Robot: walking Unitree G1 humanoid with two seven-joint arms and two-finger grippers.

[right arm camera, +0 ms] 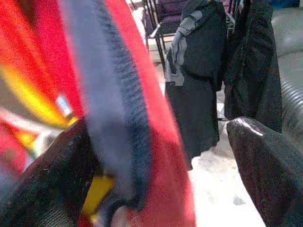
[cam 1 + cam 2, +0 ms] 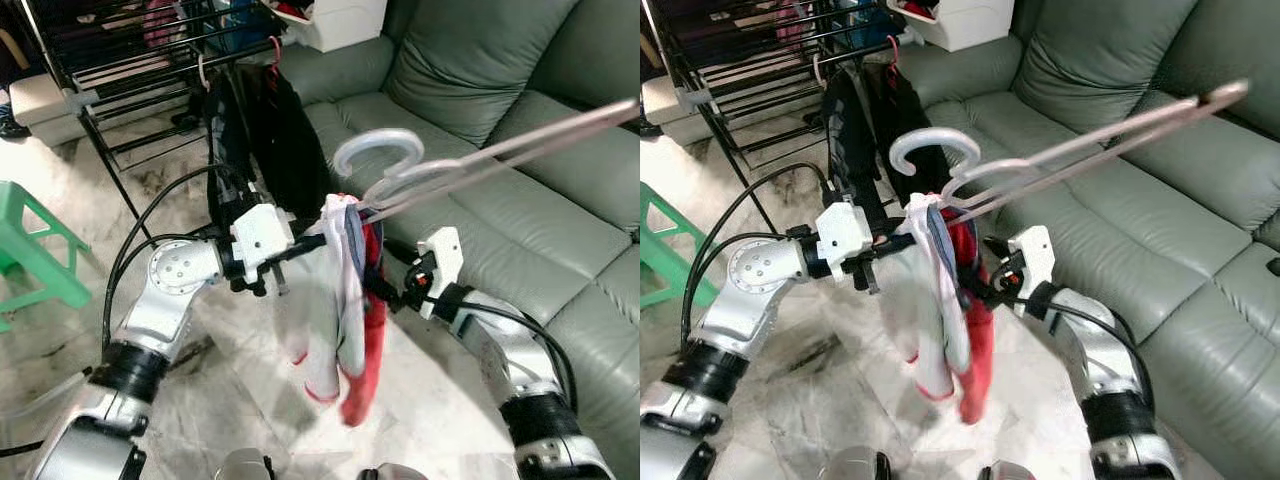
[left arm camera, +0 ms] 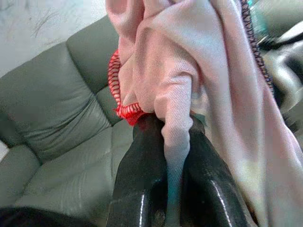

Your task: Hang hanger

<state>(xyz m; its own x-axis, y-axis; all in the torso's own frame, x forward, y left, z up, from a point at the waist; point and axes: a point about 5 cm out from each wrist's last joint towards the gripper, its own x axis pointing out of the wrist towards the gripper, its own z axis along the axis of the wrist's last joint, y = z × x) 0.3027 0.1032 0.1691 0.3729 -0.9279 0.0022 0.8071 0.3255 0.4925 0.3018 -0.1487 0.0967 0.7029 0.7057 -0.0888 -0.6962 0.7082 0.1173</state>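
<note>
A pale plastic hanger tilts in the air over the floor, its hook pointing toward the rack and one arm stretching over the sofa. A red garment with a blue collar and a pink-white inside droops from it. My left gripper comes in from the left and is shut on a fold of the pink-white inside, which is pinched between its black fingers. My right gripper sits just to the right of the red cloth, fingers spread apart, the cloth resting against one of them.
A black drying rack stands at the back left with dark garments hanging from its rail. A grey-green sofa runs along the right. A green stool stands at the left on the marble floor. A white box rests on the sofa arm.
</note>
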